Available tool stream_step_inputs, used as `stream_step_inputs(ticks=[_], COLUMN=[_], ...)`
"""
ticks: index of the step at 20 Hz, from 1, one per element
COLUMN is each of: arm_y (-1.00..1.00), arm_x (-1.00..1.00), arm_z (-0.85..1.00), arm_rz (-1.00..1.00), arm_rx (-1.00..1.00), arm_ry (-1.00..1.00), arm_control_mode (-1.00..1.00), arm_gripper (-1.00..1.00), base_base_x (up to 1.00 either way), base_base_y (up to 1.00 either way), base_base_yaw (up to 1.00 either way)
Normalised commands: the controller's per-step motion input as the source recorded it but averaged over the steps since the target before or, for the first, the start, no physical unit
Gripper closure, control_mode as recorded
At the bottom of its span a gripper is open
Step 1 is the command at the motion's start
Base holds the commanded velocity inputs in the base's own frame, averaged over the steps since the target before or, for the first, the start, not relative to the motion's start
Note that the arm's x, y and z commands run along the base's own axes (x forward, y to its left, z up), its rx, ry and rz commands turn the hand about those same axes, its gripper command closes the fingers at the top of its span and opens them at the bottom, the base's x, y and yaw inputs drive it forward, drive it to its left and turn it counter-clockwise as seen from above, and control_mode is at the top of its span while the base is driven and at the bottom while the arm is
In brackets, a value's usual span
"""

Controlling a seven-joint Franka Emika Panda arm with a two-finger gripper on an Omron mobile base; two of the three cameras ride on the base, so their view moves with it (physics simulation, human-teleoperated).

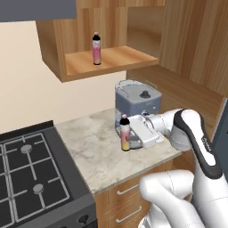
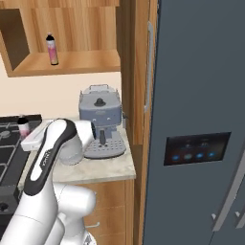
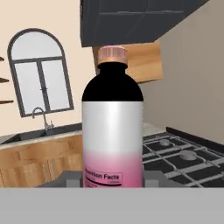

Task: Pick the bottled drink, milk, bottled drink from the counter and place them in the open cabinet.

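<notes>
I have the gripper (image 1: 128, 141) closed on the second bottled drink (image 1: 125, 132), low on its body, with the bottle upright in the air, already lifted off the counter (image 1: 95, 147), just in front of the grey coffee machine (image 1: 136, 100). In the hand view the bottle (image 3: 113, 122) sits square between the two dark fingertips (image 3: 153, 177) — label facing me, cap up — so the hold looks centred.

The first bottled drink (image 1: 96, 48) already stands on the shelf of the open cabinet (image 1: 111, 59), toward its left side. I can't spot the milk from here.

My read is that the rest of the lift comes next. I'd raise it straight up first, keeping the bottle vertical, before any sideways swing. The coffee machine sits close behind and the cabinet's lower lip hangs above, so I'd come out toward the front edge, rise past the lip, then go in — setting down on bare shelf to the right of the first bottle, well apart from it.
</notes>
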Motion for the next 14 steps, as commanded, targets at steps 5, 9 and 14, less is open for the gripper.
stream_step_inputs(ticks=[5,9,14], arm_y=[0.0,-0.14,-0.38], arm_x=[0.0,0.0,0.0], arm_z=[0.98,0.86,0.73], arm_rz=[-0.07,-0.12,-0.2], arm_rx=[0.05,0.01,0.0], arm_ry=[-0.15,-0.07,-0.06], arm_control_mode=[-1.0,-1.0,-1.0], arm_gripper=[1.0,1.0,1.0], base_base_x=[0.0,0.0,0.0], base_base_y=[0.0,0.0,0.0], base_base_yaw=[0.0,0.0,0.0])
